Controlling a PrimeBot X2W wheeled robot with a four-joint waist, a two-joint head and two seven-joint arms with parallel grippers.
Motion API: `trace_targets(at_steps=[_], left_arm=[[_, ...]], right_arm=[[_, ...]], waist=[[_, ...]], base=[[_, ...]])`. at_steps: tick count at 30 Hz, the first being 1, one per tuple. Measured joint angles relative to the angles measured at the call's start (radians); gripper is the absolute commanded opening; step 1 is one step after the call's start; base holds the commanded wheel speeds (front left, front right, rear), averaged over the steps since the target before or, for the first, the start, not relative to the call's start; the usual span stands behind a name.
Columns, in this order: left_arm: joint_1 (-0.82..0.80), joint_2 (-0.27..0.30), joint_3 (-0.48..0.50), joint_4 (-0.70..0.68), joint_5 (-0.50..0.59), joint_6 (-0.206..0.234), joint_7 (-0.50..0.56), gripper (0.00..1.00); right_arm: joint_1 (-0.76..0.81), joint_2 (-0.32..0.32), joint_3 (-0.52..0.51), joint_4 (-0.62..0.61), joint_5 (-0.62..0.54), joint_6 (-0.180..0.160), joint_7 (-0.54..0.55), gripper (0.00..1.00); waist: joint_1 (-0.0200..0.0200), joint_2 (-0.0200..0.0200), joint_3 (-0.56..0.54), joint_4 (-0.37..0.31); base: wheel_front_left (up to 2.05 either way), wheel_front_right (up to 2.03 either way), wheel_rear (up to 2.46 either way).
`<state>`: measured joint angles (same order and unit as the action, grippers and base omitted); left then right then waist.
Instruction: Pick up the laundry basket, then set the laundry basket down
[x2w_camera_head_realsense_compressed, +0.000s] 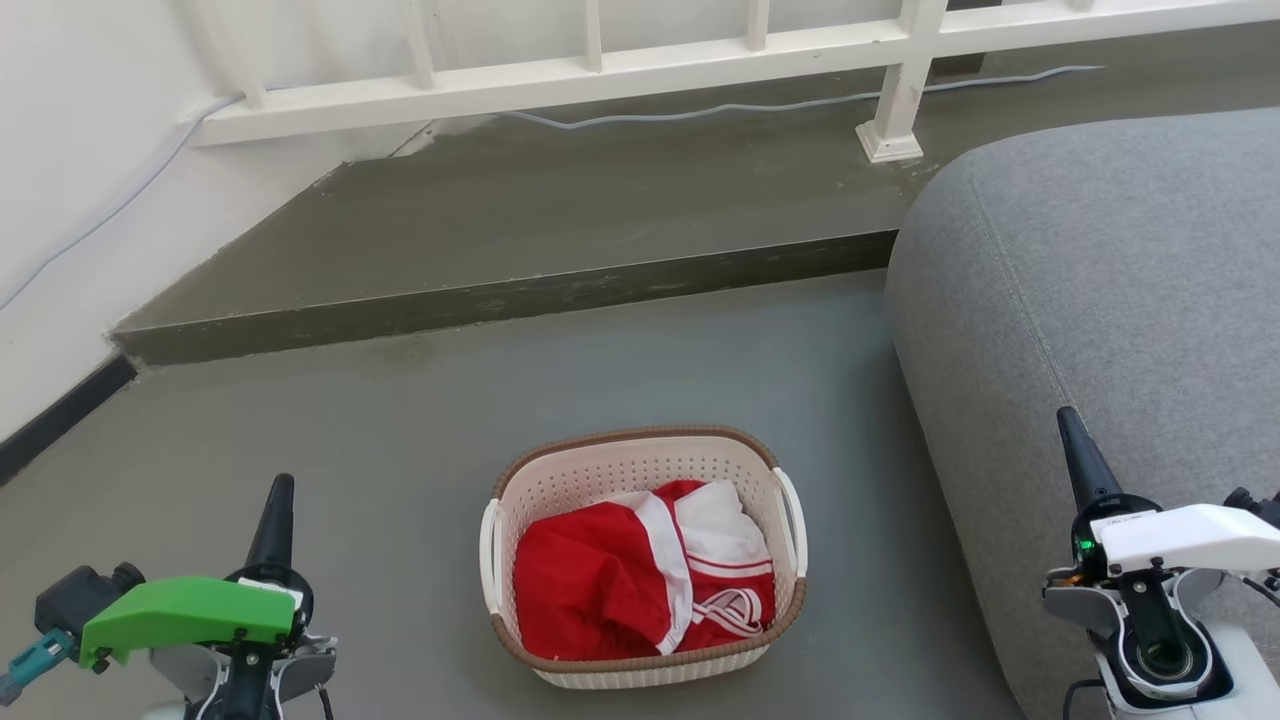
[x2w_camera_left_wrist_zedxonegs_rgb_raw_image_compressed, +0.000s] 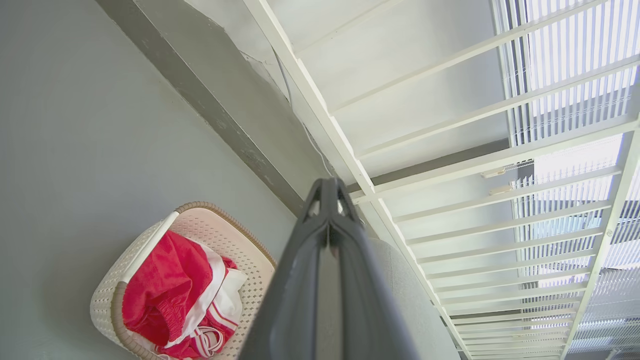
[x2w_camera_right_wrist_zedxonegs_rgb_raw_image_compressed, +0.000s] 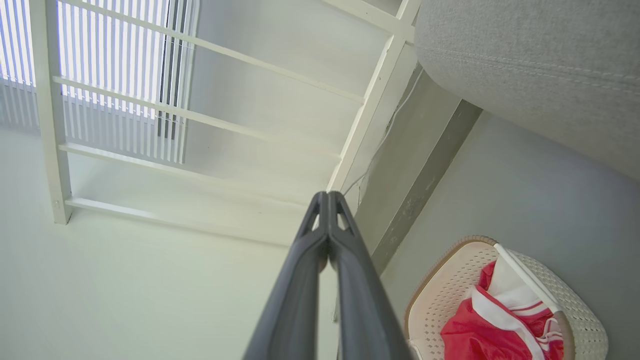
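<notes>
Grey floor (x2w_camera_head_realsense_compressed: 400, 470), laundry basket (x2w_camera_head_realsense_compressed: 600, 476) w/ red clothes (x2w_camera_head_realsense_compressed: 580, 590)

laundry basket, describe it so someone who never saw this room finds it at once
Start at the grey sofa on the right; on the grey floor just left of it sits the laundry basket. It is cream-white perforated plastic with a brown woven-look rim, and holds red and white clothing.

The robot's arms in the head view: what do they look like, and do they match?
Not quite. Both end in long, dark, tapering fingers. The left gripper carries a bright green plastic cover and a teal plug; the right gripper has a white cover and a small green light.
</notes>
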<state>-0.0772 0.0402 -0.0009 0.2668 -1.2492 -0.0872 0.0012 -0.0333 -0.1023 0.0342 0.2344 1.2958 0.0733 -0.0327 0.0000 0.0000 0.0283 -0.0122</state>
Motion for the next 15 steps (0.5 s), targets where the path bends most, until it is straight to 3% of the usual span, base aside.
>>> trace_targets(at_steps=[15], left_arm=[[0.000,0.000,0.034,0.006,-0.165,-0.015,0.051,0.00]], right_arm=[[-0.009,0.008,-0.049,0.017,0.161,0.021,0.043,0.00]], waist=[[0.0000,0.0000,-0.012,0.006]], base=[[0.00,0.00,0.00]])
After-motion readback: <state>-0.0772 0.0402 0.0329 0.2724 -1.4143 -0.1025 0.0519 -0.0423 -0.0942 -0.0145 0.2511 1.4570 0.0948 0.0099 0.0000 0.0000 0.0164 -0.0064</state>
